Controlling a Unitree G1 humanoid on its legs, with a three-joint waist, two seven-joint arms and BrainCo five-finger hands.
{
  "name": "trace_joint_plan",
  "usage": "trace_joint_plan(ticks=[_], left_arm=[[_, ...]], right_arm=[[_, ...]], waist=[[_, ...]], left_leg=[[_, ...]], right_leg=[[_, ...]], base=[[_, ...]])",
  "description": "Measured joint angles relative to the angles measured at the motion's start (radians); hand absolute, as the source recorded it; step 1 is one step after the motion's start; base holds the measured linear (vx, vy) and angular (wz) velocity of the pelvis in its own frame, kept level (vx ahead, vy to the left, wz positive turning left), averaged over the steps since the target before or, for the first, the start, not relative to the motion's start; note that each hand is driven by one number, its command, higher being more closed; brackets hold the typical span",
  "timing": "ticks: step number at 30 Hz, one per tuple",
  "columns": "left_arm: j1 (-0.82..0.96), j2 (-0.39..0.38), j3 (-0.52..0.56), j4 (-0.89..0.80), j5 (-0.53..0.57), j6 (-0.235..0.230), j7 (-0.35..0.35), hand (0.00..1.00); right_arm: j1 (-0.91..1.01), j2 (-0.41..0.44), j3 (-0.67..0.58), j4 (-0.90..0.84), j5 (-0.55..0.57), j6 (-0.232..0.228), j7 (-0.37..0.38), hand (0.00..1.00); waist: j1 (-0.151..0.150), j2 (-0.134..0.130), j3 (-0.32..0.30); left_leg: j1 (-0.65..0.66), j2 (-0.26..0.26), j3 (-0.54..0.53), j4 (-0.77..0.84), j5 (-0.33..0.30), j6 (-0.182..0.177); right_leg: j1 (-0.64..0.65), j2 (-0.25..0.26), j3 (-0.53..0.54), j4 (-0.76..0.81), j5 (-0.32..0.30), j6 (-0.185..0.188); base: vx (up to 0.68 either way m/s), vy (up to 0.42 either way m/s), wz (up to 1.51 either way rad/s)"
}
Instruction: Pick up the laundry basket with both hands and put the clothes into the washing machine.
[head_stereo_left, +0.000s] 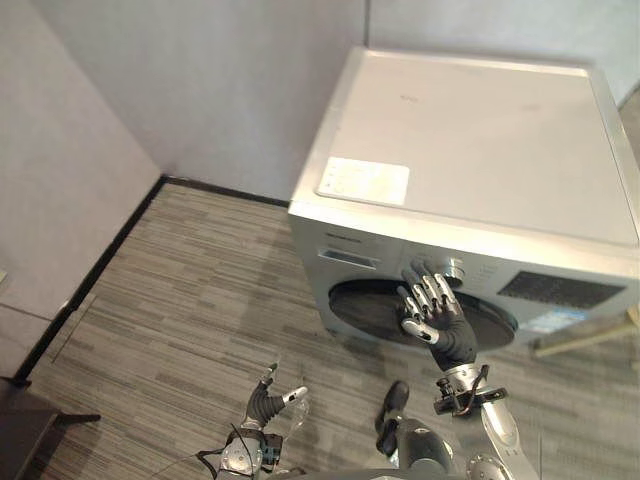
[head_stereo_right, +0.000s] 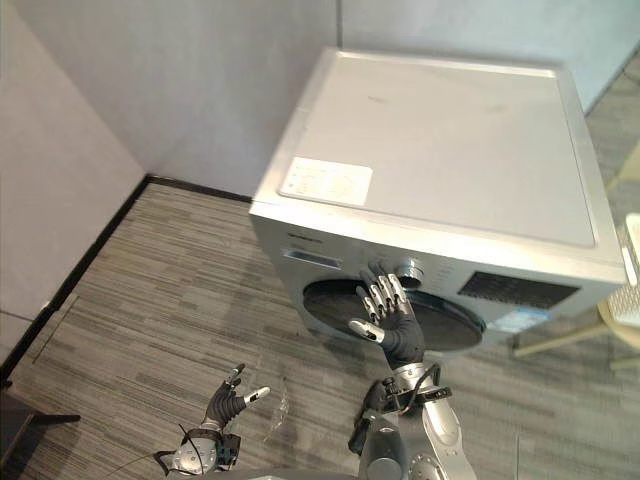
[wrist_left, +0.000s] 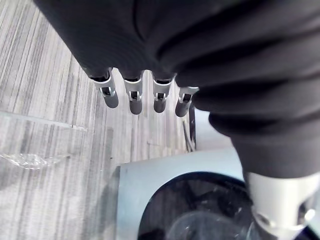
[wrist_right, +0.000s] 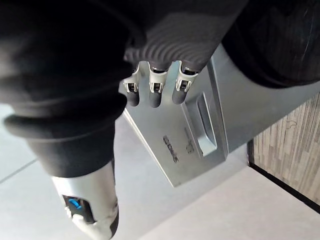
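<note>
**Q:** Where's the machine in your feed, and what are the hands doing?

**A:** On my head cams the silver washing machine (head_stereo_left: 470, 150) stands against the grey wall (head_stereo_left: 200, 80) on a striped grey floor (head_stereo_left: 200, 300). Its round dark door (head_stereo_left: 365, 308) looks closed (there's a white sticker (head_stereo_left: 364, 181) on the lid and a knob (head_stereo_left: 455, 268) above the door). My right hand (head_stereo_left: 432, 308) is raised in front of the door's upper edge, just under that knob. Its fingers (wrist_right: 155, 92) are straight and hold nothing. I can't tell whether the tips touch the front panel.

**Q:** And the left?

**A:** My left hand (head_stereo_left: 270, 400) hangs low over the floor, well apart from the machine. Its fingers (wrist_left: 134, 97) are loose and spread, and it's empty too. To the right of the machine there's a pale wooden frame (head_stereo_left: 585, 335). Something whitish and latticed (head_stereo_right: 630, 290) sits at the very edge of the right eye view. I can't tell whether that's the basket.
</note>
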Motion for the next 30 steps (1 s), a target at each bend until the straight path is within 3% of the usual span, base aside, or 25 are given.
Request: trace_joint_plan(ticks=[2, 4, 5, 6, 7, 9, 11, 12, 13, 14, 16, 18, 23, 26, 28, 30], left_arm=[[-0.001, 0.006, 0.048, 0.001, -0.034, -0.025, 0.009, 0.00], [0.001, 0.009, 0.071, 0.002, -0.057, -0.030, 0.025, 0.00], [0.010, 0.012, 0.102, 0.002, -0.073, -0.030, 0.030, 0.00], [0.013, 0.004, 0.136, 0.005, -0.095, -0.030, 0.043, 0.00], [0.032, -0.018, 0.174, 0.003, -0.126, -0.030, 0.052, 0.00], [0.059, -0.041, 0.225, 0.006, -0.191, -0.030, 0.066, 0.00], [0.075, -0.058, 0.276, 0.011, -0.278, -0.030, 0.065, 0.00], [0.080, -0.058, 0.295, 0.024, -0.319, -0.029, 0.065, 0.00], [0.075, -0.055, 0.295, 0.029, -0.348, -0.029, 0.065, 0.00], [0.067, -0.055, 0.295, 0.031, -0.350, -0.029, 0.065, 0.00], [0.066, -0.062, 0.295, 0.038, -0.353, -0.028, 0.064, 0.00], [0.072, -0.059, 0.297, 0.043, -0.350, -0.018, 0.062, 0.00], [0.054, -0.048, 0.290, 0.123, -0.334, 0.016, 0.062, 0.00], [0.032, -0.046, 0.289, 0.160, -0.308, 0.022, 0.055, 0.00], [0.039, -0.044, 0.289, 0.179, -0.309, 0.021, 0.042, 0.00], [0.044, -0.028, 0.290, 0.188, -0.309, 0.021, 0.042, 0.00]], right_arm=[[-0.049, 0.015, 0.005, 0.052, -0.033, -0.005, -0.002, 0.00], [-0.074, 0.016, 0.004, 0.090, -0.061, -0.011, -0.017, 0.00], [-0.090, 0.019, 0.004, 0.138, -0.079, -0.012, -0.021, 0.00], [-0.113, 0.013, 0.007, 0.185, -0.096, -0.012, -0.029, 0.00], [-0.147, 0.004, 0.010, 0.244, -0.122, -0.013, -0.052, 0.00], [-0.197, 0.002, 0.009, 0.322, -0.178, -0.006, -0.084, 0.00], [-0.215, 0.002, 0.000, 0.391, -0.233, -0.001, -0.107, 0.00], [-0.222, 0.005, -0.006, 0.434, -0.258, 0.000, -0.125, 0.00], [-0.222, 0.014, -0.030, 0.461, -0.292, 0.003, -0.149, 0.00], [-0.221, 0.014, -0.047, 0.465, -0.304, 0.005, -0.157, 0.00], [-0.257, 0.012, -0.100, 0.518, -0.352, 0.011, -0.179, 0.00], [-0.294, 0.013, -0.119, 0.560, -0.371, 0.021, -0.205, 0.00], [-0.317, 0.057, -0.154, 0.683, -0.395, 0.025, -0.215, 0.00], [-0.286, 0.093, -0.198, 0.837, -0.333, 0.046, -0.215, 0.00], [-0.246, 0.093, -0.207, 0.904, -0.324, 0.064, -0.214, 0.00], [-0.239, 0.099, -0.206, 0.981, -0.327, 0.066, -0.214, 0.00]], waist=[[0.011, -0.025, -0.014], [0.015, -0.050, -0.019], [0.023, -0.078, -0.033], [0.040, -0.082, -0.047], [0.078, -0.062, -0.059], [0.103, -0.042, -0.061], [0.114, -0.038, -0.061], [0.121, -0.050, -0.055], [0.108, -0.079, -0.045], [0.107, -0.083, -0.042], [0.128, -0.089, -0.040], [0.141, -0.097, -0.039], [0.145, -0.121, -0.042], [0.151, -0.128, -0.035], [0.150, -0.127, -0.032], [0.138, -0.122, -0.020]], left_leg=[[-0.016, 0.004, -0.070, 0.019, -0.001, 0.002], [-0.037, -0.001, -0.143, 0.031, -0.002, 0.002], [-0.053, -0.027, -0.213, 0.035, -0.001, 0.000], [-0.060, -0.021, -0.248, 0.029, 0.001, -0.003], [-0.085, -0.008, -0.285, 0.029, 0.001, -0.003], [-0.131, -0.001, -0.347, 0.033, 0.015, 0.002], [-0.162, 0.000, -0.411, 0.034, 0.029, 0.019], [-0.187, -0.013, -0.419, 0.054, 0.070, 0.069], [-0.219, -0.036, -0.370, 0.086, 0.117, 0.137], [-0.236, -0.036, -0.321, 0.096, 0.126, 0.152], [-0.254, -0.006, -0.074, 0.114, 0.134, 0.142], [-0.272, -0.009, -0.001, 0.105, 0.140, 0.133], [-0.282, -0.086, -0.033, 0.012, 0.172, 0.134], [-0.265, -0.137, -0.069, 0.034, 0.134, 0.155], [-0.210, -0.162, -0.091, 0.033, 0.096, 0.169], [-0.157, -0.188, -0.127, 0.035, 0.062, 0.189]], right_leg=[[0.000, -0.022, 0.119, 0.067, -0.039, 0.065], [0.001, -0.045, 0.223, 0.145, -0.129, 0.086], [0.027, -0.055, 0.271, 0.140, -0.179, 0.152], [0.053, -0.042, 0.258, 0.104, -0.179, 0.155], [0.072, -0.018, 0.237, 0.051, -0.160, 0.155], [0.091, -0.004, 0.197, 0.008, -0.156, 0.159], [0.127, -0.003, 0.128, -0.017, -0.168, 0.166], [0.168, -0.019, 0.075, -0.029, -0.197, 0.176], [0.214, -0.040, 0.047, -0.049, -0.208, 0.191], [0.238, -0.042, 0.021, -0.061, -0.207, 0.183], [0.291, -0.053, -0.091, -0.088, -0.186, 0.168], [0.307, -0.055, -0.132, -0.107, -0.183, 0.175], [0.326, -0.090, -0.216, -0.129, -0.164, 0.206], [0.353, -0.161, -0.256, -0.007, -0.182, 0.234], [0.330, -0.266, -0.208, 0.223, -0.193, 0.198], [0.230, -0.346, -0.076, 0.490, -0.162, 0.041]], base=[[-0.06, 0.007, 1.04], [-0.11, -0.087, 1.27], [-0.07, -0.080, 1.25], [-0.06, -0.098, 1.09], [-0.02, -0.071, 0.50], [-0.03, -0.067, 0.74], [0.01, -0.059, 1.21], [0.06, -0.036, 1.87], [0.06, -0.030, 2.10], [0.07, 0.009, 2.18], [0.06, 0.080, 1.63], [0.04, 0.113, 0.93], [0.05, 0.097, 0.56], [0.09, 0.151, 0.65], [0.10, 0.169, 0.42], [0.17, 0.190, 0.31]])
